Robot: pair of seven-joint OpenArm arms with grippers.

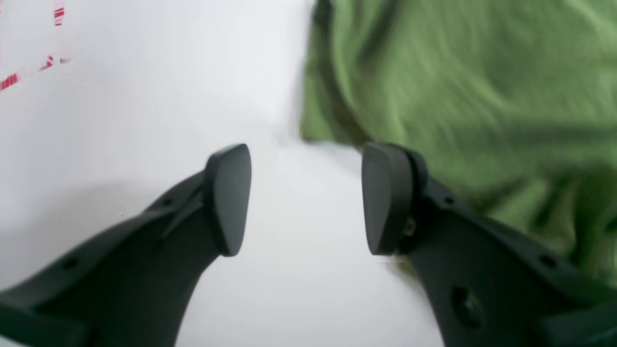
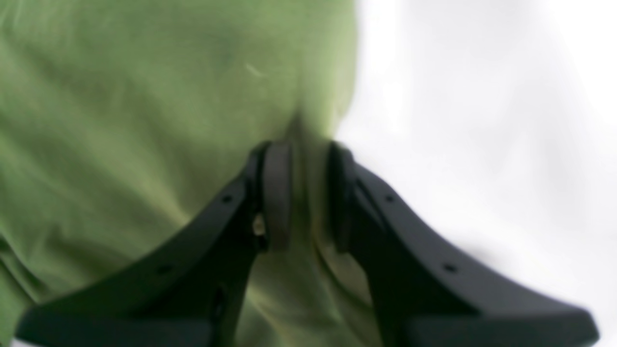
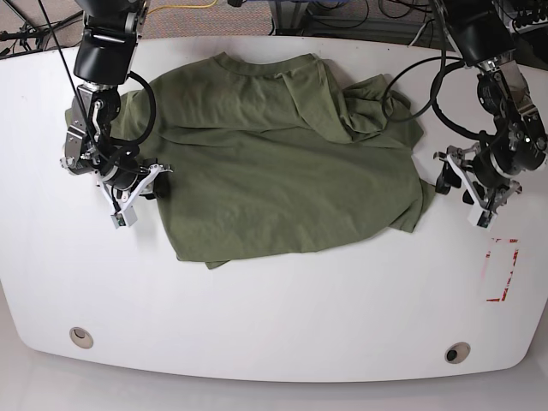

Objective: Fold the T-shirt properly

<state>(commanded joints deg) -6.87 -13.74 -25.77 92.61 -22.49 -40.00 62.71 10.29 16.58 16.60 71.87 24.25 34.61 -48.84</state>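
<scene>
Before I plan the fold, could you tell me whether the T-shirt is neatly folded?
No; the T-shirt lies wrinkled, with uneven edges and bunched fabric.

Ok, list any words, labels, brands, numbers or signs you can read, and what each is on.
No readable text. The T-shirt shows no print.
The white table bears only broken red marks, forming no word or number I can make out.

Left gripper held open, fingers spread wide. Right gripper nearly closed, fingers angled inward, narrow gap visible.
</scene>
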